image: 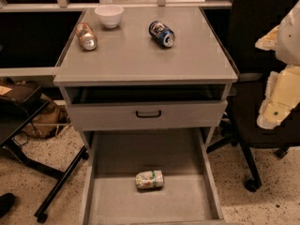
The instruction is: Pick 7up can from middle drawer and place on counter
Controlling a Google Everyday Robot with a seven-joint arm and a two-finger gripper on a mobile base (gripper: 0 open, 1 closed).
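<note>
The 7up can (149, 179), pale with green print, lies on its side on the floor of the pulled-out middle drawer (117, 203), near its centre. The counter (140, 55) is the flat grey top of the cabinet above. My gripper (277, 100), a cream and white shape, hangs at the right edge of the view. It is beside the cabinet above counter height, well to the right of the can and above it, and holds nothing that I can see.
A copper-brown can (86, 35), a white bowl (109, 15) and a dark blue can (162, 33) lie on the back of the counter. A closed drawer front with a black handle (148, 114) sits above the open drawer. An office chair (262, 78) stands to the right and a dark frame (56, 177) to the left.
</note>
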